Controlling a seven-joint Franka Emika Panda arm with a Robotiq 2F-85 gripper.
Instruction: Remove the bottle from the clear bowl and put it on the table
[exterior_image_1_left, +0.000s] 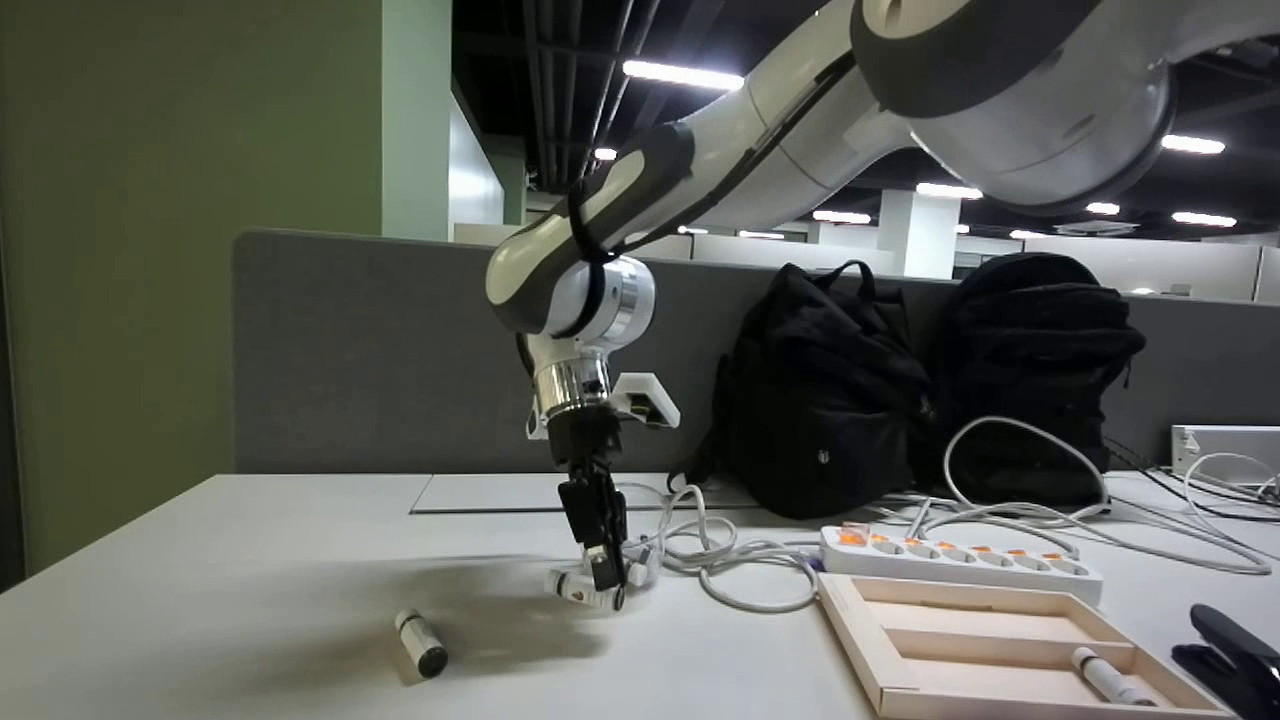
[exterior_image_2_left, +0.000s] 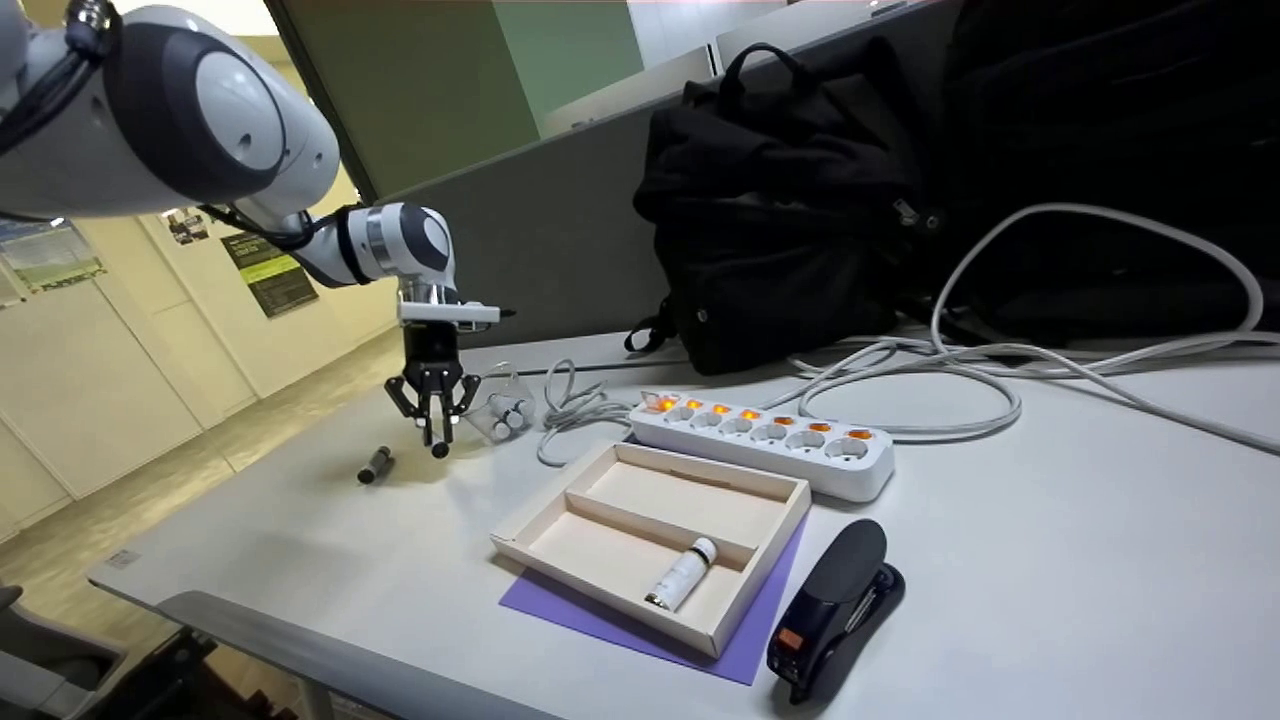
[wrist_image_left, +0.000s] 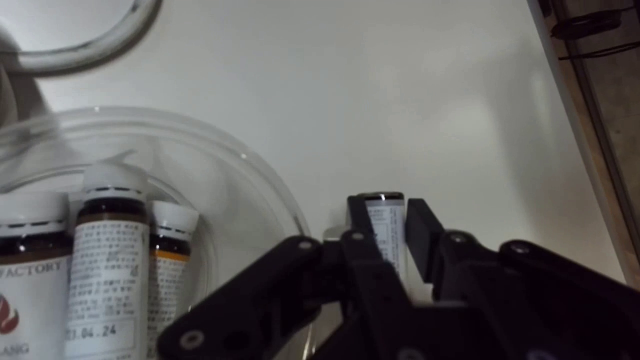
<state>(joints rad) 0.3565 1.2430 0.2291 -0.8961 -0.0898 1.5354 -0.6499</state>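
Observation:
My gripper (exterior_image_1_left: 606, 575) is shut on a small white-labelled bottle (wrist_image_left: 387, 220), low over the pale table (exterior_image_1_left: 250, 560). This bottle also shows in both exterior views (exterior_image_1_left: 576, 588) (exterior_image_2_left: 440, 450). It lies crosswise between the fingers, its dark end sticking out. I cannot tell whether it touches the table. In the wrist view the gripper (wrist_image_left: 386, 212) is right of the clear bowl (wrist_image_left: 250, 155), outside its rim. The bowl holds three white-capped bottles (wrist_image_left: 107, 280). In the exterior views the bowl (exterior_image_1_left: 652, 558) (exterior_image_2_left: 528, 395) stands close beside the gripper (exterior_image_2_left: 437, 435).
Another small bottle (exterior_image_1_left: 418, 640) lies on the table in front of the gripper. A white cable coil (exterior_image_2_left: 570, 410) is beside the bowl. A wooden tray (exterior_image_2_left: 610, 600) with a bottle (exterior_image_2_left: 683, 573), a power strip (exterior_image_2_left: 765, 445), a stapler (exterior_image_2_left: 840, 610) and backpacks (exterior_image_1_left: 820, 390) stand farther off.

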